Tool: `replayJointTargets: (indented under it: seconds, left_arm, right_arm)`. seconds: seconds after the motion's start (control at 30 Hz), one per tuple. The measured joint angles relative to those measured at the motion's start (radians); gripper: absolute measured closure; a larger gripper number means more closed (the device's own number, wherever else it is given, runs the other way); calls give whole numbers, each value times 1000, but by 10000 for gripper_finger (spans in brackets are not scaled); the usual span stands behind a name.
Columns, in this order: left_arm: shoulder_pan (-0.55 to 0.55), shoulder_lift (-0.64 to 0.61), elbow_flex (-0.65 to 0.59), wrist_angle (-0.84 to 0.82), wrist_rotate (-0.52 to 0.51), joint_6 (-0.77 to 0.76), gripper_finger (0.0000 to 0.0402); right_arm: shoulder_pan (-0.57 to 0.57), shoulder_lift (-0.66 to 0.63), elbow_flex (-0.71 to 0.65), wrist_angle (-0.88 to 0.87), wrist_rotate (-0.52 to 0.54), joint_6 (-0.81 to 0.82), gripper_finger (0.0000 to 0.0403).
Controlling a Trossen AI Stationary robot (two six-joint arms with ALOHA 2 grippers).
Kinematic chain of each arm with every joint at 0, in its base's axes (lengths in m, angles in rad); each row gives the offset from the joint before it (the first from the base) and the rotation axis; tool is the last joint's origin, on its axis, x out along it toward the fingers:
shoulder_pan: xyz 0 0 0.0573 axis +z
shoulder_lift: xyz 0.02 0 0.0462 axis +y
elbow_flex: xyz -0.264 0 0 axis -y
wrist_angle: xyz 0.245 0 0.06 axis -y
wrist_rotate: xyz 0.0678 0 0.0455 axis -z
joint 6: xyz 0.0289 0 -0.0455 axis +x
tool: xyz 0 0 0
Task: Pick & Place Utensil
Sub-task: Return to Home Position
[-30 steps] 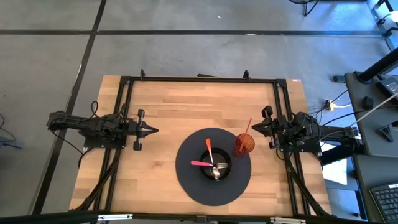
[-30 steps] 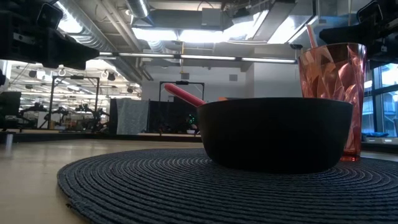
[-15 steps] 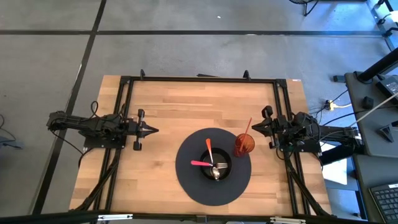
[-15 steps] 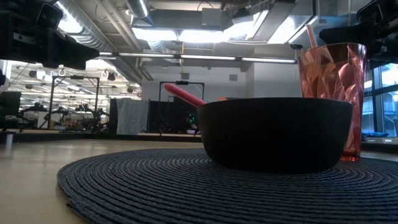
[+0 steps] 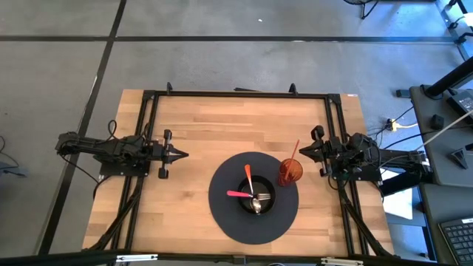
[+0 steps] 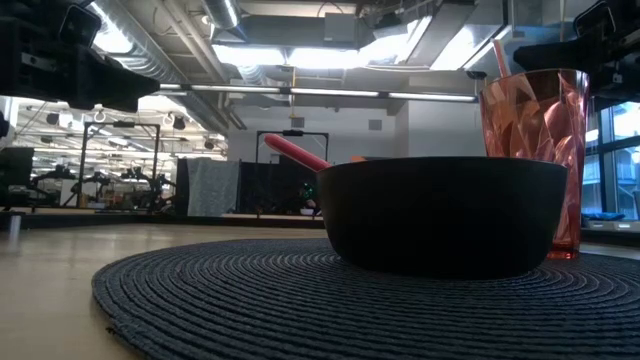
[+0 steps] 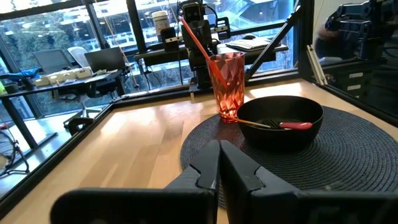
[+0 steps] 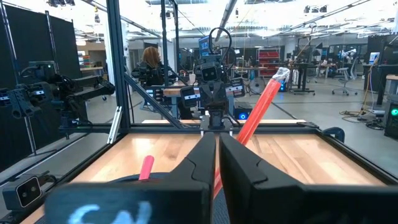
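Note:
A black bowl sits in the middle of a round dark placemat. In it lie a pink-handled utensil and an orange-handled one; their handles rest on the bowl's rim. A red faceted cup stands on the mat's far right part and holds a red straw that leans on its rim. My left gripper is shut and empty at the table's left, pointing at the mat. My right gripper is shut and empty at the table's right, close to the cup.
A black frame runs round the wooden table top. Bare wood lies at the far side and the near left. Desks and cables stand off the table's right edge. A person shows far back in the room.

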Motion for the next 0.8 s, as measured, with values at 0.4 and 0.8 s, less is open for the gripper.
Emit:
replayJointTargets:
  seconds: [0.4,0.8]
  left_arm:
    - [0,0,0,0,0,0,396]
    - [0,0,0,0,0,0,396]
  right_arm:
    - [0,0,0,0,0,0,379]
    - [0,0,0,0,0,0,379]
